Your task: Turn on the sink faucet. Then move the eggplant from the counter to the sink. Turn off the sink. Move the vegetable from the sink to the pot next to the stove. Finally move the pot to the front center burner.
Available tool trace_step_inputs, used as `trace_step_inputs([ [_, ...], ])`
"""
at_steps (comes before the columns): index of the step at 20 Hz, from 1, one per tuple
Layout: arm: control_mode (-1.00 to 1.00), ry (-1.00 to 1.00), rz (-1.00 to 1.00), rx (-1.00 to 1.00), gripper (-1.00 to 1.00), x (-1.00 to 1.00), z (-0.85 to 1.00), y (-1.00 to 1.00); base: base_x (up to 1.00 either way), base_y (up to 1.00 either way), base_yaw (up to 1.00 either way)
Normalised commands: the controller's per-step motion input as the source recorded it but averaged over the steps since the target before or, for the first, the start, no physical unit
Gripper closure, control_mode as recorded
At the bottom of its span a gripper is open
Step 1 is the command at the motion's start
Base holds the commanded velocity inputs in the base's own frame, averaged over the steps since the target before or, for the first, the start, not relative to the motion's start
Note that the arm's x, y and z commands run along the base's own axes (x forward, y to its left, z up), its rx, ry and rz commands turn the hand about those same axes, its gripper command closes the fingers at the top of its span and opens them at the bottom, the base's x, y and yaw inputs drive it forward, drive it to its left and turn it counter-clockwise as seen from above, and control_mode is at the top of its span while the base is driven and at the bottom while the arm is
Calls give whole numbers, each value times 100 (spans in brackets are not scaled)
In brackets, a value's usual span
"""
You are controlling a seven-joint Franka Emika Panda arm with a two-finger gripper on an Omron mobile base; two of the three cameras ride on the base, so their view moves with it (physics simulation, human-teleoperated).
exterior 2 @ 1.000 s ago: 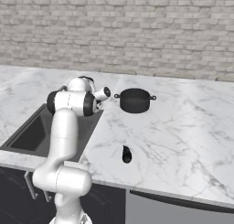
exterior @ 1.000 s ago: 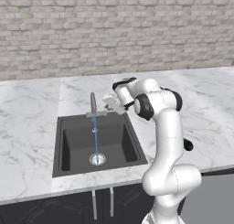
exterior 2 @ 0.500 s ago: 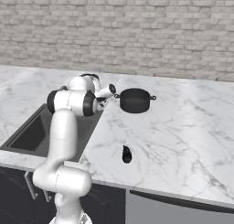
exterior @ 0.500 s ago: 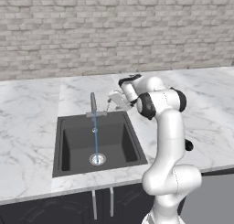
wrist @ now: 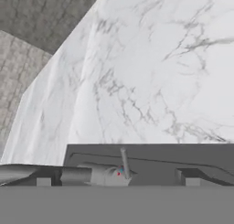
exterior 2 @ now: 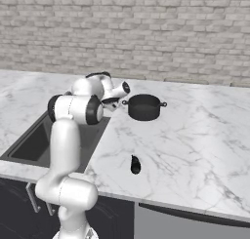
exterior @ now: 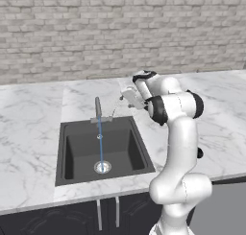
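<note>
While water runs in a thin stream from the sink faucet down to the round drain of the sink, my gripper hangs with its jaws spread wide and nothing held between them, just off the faucet at about three o'clock in the left base view. In the hand view the faucet's small lever stands upright near the bottom edge.

The eggplant lies on the counter, near the front edge, at roughly four o'clock from the sink in the right base view. I judge it light, smooth-skinned and a little slippery, firm enough to take a modest squeeze. I would close across its middle, across the narrow width, rather than at the tapered ends, where it could squirt out.

A black two-handled pot sits toward the brick wall, at about twelve o'clock from the eggplant and well apart from it. The marble between my gripper and the eggplant looks bare, so my own elbow seems the likeliest thing to get in the way.
</note>
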Motion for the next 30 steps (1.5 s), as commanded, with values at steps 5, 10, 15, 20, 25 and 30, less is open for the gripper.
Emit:
trace_step_inputs([
  [5,-100,-12,0,-1,-100,-43,51,-36,0,0,0],
  [10,-100,-11,0,-2,-100,-57,48,-32,0,0,0],
  [15,-100,-16,0,-5,-100,-62,54,-29,0,0,0],
  [20,-100,-9,-4,-5,-100,-41,42,-20,0,0,0],
  [25,-100,12,-16,-9,-100,-25,10,-19,0,0,0],
  [30,-100,21,-21,-9,-100,-50,24,-44,0,0,0],
])
